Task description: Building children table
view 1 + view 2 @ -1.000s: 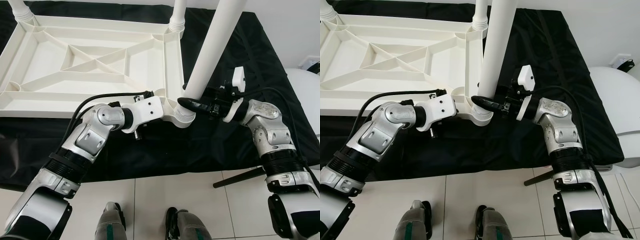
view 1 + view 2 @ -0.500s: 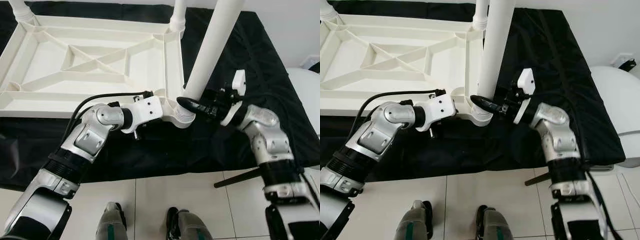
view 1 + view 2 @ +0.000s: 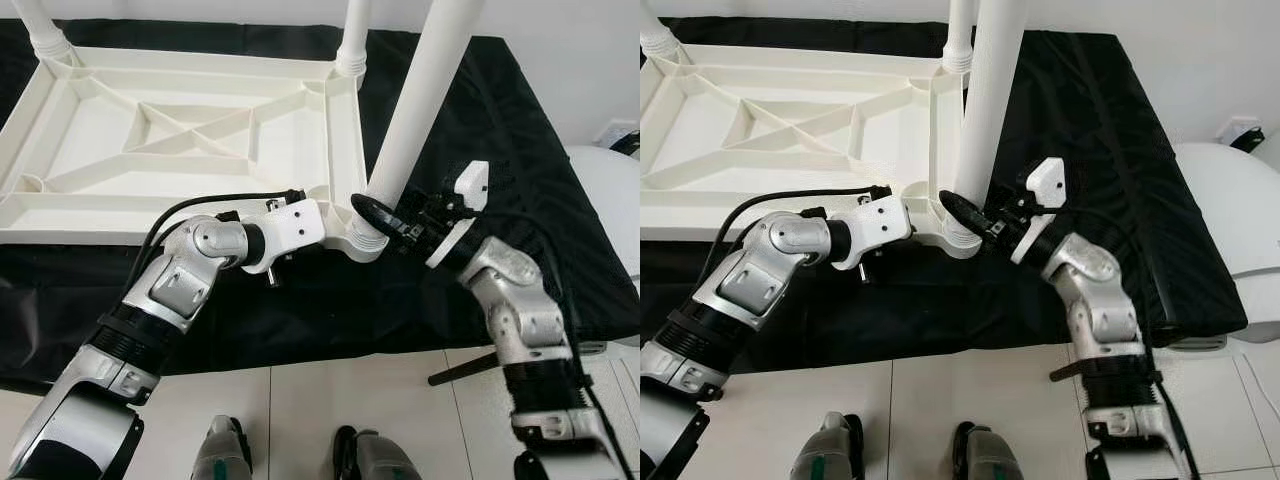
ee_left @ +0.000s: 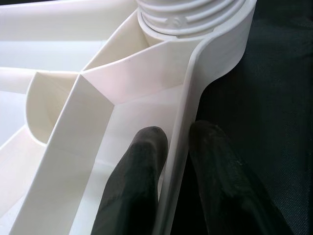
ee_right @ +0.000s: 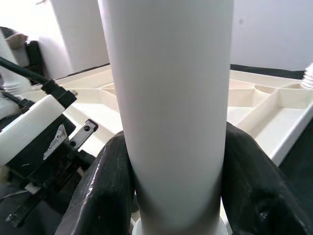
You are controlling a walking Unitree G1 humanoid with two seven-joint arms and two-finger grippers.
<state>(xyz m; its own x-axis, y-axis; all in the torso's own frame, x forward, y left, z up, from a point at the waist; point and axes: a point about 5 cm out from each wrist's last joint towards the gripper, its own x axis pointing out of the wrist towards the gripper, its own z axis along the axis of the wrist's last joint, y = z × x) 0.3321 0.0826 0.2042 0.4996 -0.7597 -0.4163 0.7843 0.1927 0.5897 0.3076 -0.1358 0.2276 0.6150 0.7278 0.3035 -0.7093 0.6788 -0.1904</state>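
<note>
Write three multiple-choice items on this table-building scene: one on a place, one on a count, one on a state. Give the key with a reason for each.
1. Where does the right gripper hold the table leg?
A. At its top end
B. Low down, just above the threaded corner socket
C. Halfway up

2. How many legs stand in the upturned tabletop?
A. One
B. Five
C. Three

3. How is the left gripper set?
A. Shut on the tabletop's rim wall, one finger on each side
B. Wide open above the black cloth
C. Shut on a screwdriver

Key: 1 B, the black fingers clasp the leg right above the socket. 2 C, the head views show legs in three corners. 3 A, the left wrist view shows the white wall between the two fingers.
</note>
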